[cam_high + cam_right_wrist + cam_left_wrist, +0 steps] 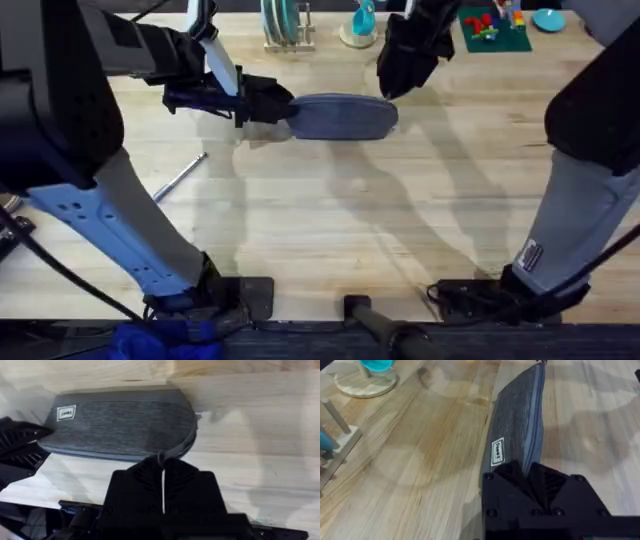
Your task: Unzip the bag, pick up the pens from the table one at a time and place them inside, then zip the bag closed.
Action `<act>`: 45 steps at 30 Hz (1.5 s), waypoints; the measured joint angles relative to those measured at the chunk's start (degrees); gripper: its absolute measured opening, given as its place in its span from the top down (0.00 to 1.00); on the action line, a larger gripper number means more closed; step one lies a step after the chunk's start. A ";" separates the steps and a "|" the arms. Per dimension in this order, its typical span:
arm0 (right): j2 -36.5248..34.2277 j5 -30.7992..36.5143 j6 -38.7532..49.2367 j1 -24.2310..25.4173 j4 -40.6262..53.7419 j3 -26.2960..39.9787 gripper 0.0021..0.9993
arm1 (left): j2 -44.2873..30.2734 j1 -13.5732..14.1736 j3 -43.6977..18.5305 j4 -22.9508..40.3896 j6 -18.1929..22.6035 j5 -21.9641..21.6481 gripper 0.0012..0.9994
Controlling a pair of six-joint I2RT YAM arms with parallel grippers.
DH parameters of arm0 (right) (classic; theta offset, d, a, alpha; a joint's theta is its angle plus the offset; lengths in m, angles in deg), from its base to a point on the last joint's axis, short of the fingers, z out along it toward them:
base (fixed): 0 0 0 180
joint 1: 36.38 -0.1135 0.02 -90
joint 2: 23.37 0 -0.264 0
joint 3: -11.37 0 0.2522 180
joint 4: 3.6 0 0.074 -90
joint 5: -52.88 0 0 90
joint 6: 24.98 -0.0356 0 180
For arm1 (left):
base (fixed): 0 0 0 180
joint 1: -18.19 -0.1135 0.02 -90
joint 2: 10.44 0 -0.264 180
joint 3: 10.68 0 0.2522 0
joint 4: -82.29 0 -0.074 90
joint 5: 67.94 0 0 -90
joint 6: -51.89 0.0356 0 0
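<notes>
Two robot arms rise large and dark at the lower corners of the overhead frame, both reaching up the picture toward a blue-grey bag [342, 116] held lengthwise above the pale wooden table [380, 220], in the upper middle of the frame. From the left, the left gripper [283, 108] meets the bag's left end; the left wrist view shows its black fingers [517, 477] pinched on that end's edge, with the zipper seam running away from them and a small white label [497, 452] just beside the grip. From the top of the frame, the right gripper [392, 88] comes down at the bag's right end; in the right wrist view its two black fingers [150, 472] stand pressed together with only a thin line between them, touching the bag's near edge at what looks like the small zipper pull (whether they actually hold it cannot be told).

A single slim silver pen [180, 176] lies on the bare wood at left centre of the overhead frame, tilted on a diagonal and well apart from the bag. Along the table's far edge, at the top of the frame, stand a dish rack [285, 28], a teal object on a round wooden base [362, 25] and a green board with coloured blocks [495, 28].
</notes>
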 joint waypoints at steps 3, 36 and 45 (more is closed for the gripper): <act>-0.01 0.17 0.39 -0.87 -0.41 0.02 0.97 | 0.01 0.00 0.00 0.00 0.00 0.00 0.96; 0.00 1.08 1.69 -9.60 -11.93 0.11 0.97 | 0.00 -0.33 0.00 0.00 0.00 -0.15 0.96; -0.01 1.04 1.68 -11.48 -14.40 0.12 0.97 | 0.00 -0.33 0.00 -0.02 0.00 -0.15 0.96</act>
